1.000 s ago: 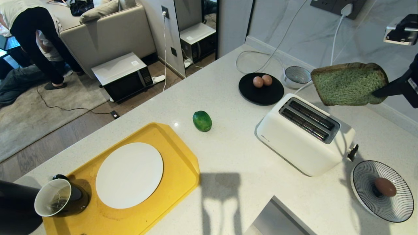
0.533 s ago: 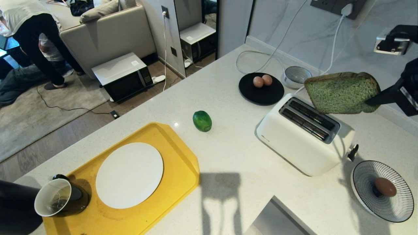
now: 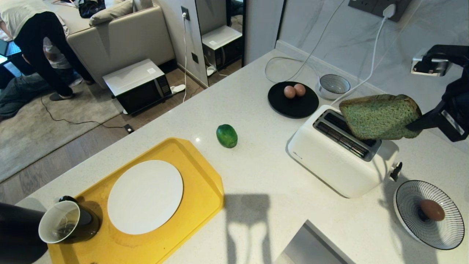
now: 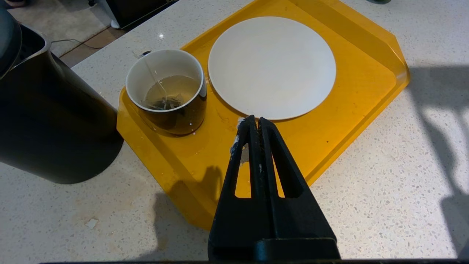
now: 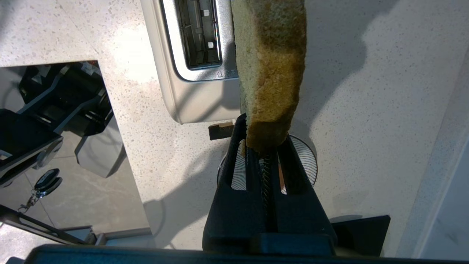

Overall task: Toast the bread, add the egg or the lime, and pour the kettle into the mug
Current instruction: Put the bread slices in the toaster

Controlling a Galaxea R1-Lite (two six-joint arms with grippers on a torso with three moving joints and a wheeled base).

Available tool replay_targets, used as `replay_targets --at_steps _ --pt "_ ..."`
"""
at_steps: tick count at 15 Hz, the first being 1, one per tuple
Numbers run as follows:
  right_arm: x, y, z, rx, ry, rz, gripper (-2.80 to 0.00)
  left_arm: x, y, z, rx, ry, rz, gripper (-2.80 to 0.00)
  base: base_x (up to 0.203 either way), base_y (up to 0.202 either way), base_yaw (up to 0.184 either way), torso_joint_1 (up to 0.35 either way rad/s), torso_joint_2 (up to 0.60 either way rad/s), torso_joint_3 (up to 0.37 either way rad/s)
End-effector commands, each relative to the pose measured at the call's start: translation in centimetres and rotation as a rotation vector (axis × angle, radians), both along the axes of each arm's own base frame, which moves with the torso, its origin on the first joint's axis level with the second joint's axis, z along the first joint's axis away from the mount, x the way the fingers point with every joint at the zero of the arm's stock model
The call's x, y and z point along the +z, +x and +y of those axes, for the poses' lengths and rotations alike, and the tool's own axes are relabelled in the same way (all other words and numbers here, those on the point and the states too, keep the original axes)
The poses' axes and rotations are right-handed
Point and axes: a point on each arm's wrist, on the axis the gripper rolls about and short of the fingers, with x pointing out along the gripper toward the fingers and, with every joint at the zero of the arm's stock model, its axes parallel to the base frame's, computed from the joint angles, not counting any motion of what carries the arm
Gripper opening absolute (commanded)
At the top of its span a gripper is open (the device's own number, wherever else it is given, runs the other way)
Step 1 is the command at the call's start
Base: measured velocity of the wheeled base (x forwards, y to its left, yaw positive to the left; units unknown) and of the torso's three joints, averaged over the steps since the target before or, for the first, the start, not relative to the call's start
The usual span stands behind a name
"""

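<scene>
While clamped on the pale green, brown-crusted bread slice (image 3: 379, 116), right tool (image 3: 412, 126) hangs over white toaster (image 3: 339, 157) slots; left tool (image 4: 253, 123) closed, empty.

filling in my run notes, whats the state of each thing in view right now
bread: held on edge by the right gripper, in the air over the toaster, not in a slot
toaster: both slots empty
left gripper: fingers shut, holding nothing, over the yellow tray
mug: upright on the tray, liquid and a tea bag inside
white plate: bare
lime: loose on the counter
kettle: upright beside the tray
</scene>
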Motion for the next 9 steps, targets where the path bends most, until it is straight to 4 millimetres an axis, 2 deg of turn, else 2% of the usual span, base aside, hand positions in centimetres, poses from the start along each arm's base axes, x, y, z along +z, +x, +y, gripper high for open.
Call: replay_targets --at_steps 1,9 --pt "-0.5 0.0 0.0 0.003 -0.005 0.024 -2.80 0.0 0.0 0.0 0.000 0.000 0.000 -2.80 0.000 0.000 0.000 0.000 0.00 0.000" --pt "-1.7 1.2 -0.6 -0.021 -0.015 0.073 -2.80 0.0 0.0 0.0 0.000 0.000 0.000 -2.80 0.000 0.000 0.000 0.000 0.00 0.000"
